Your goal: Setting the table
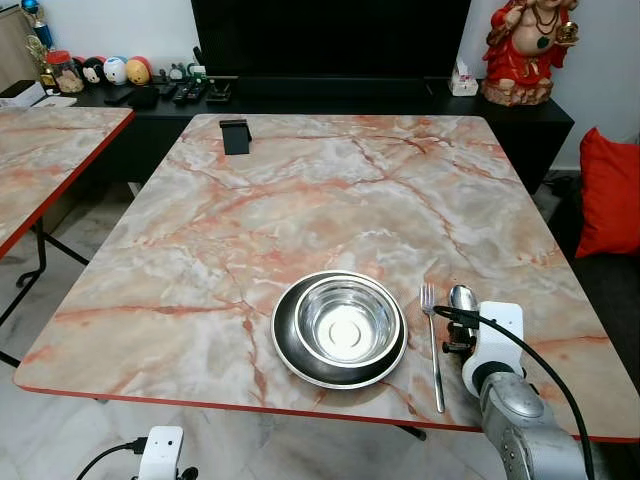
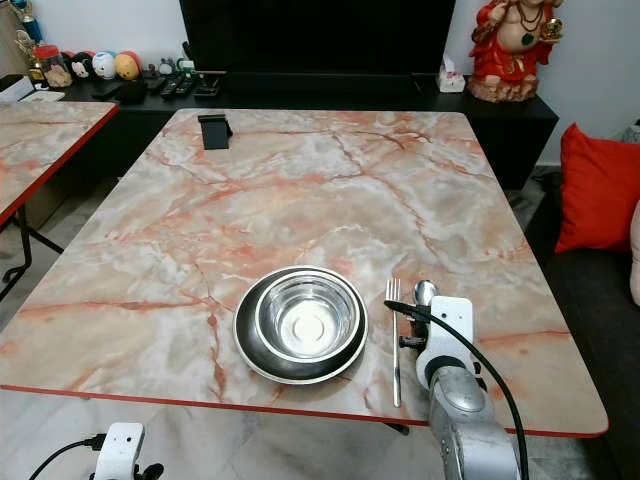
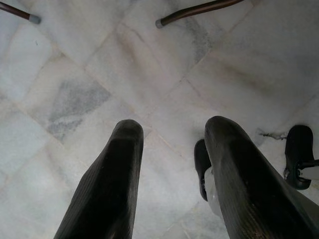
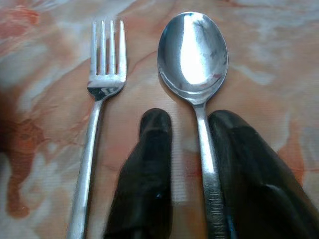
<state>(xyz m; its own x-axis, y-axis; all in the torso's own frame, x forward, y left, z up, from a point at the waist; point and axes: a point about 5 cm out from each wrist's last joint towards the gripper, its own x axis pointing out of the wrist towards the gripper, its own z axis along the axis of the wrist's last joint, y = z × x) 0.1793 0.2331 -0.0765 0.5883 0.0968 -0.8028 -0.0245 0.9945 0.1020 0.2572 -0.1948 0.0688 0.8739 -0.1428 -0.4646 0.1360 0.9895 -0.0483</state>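
Note:
A steel bowl [image 1: 345, 325] sits inside a dark plate [image 1: 285, 342] near the front edge of the marble table [image 1: 330, 190]. Right of the plate a fork [image 1: 433, 345] lies flat, tines pointing away from me. A spoon [image 4: 193, 50] lies parallel to it further right, bowl up. My right gripper [image 4: 192, 129] rests low over the table, its fingers [image 4: 149, 174] straddling the spoon's handle; a gap shows on one side and the handle lies against the other finger. My left gripper [image 3: 172, 134] hangs open over the floor below the table's front left.
A small black stand [image 1: 234, 135] is at the table's far left. A second marble table [image 1: 40, 150] stands to the left, a black console [image 1: 330, 100] with a red statue [image 1: 528, 45] behind, and a red cushion [image 1: 610, 190] to the right. White tiled floor [image 3: 99, 74] lies below.

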